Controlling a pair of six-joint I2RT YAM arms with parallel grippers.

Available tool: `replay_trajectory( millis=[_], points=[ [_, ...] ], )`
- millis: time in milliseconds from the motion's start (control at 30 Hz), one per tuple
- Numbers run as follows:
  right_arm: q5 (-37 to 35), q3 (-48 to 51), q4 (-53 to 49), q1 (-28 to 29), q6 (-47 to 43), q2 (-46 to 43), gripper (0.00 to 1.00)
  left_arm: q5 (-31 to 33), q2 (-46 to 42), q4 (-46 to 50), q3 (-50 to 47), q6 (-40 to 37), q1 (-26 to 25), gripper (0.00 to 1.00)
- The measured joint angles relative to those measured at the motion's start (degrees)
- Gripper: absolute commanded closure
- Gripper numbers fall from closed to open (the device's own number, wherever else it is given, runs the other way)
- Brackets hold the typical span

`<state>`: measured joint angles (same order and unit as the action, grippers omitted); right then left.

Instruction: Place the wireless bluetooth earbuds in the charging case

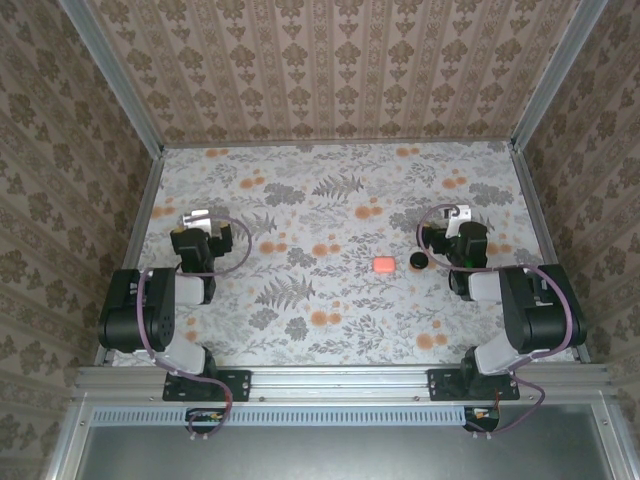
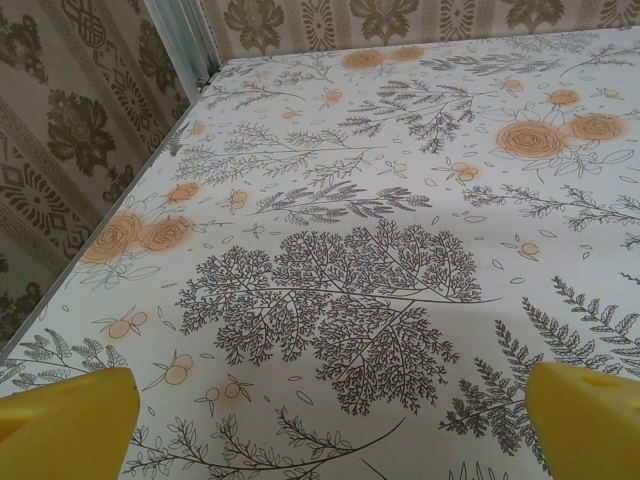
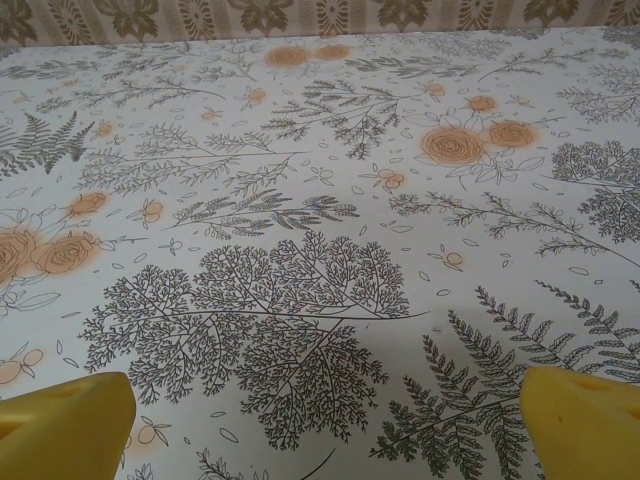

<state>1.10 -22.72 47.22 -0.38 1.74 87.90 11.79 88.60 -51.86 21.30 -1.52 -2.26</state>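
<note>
Pink charging case (image 1: 382,265) just left of black disc (image 1: 418,262)

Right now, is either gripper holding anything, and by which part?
Nothing held. Left gripper and right gripper both stand open over the table; the charging case lies on it, apart from both.

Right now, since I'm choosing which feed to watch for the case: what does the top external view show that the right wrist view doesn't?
Top external: the pink charging case mid-table, a small black object just right of it, plus the left arm and right arm. Right wrist: its own yellow fingertips close up, jaws wide apart with nothing gripped. Both: the floral table cover and patterned back wall.
</note>
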Motion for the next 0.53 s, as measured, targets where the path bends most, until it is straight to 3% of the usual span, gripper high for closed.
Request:
replay_trajectory(
  millis=[533],
  points=[
    [0.0, 0.0, 0.0, 0.0, 0.0, 0.0, 0.0, -0.4, 0.0, 0.0, 0.0, 0.0, 0.0, 0.0]
  ],
)
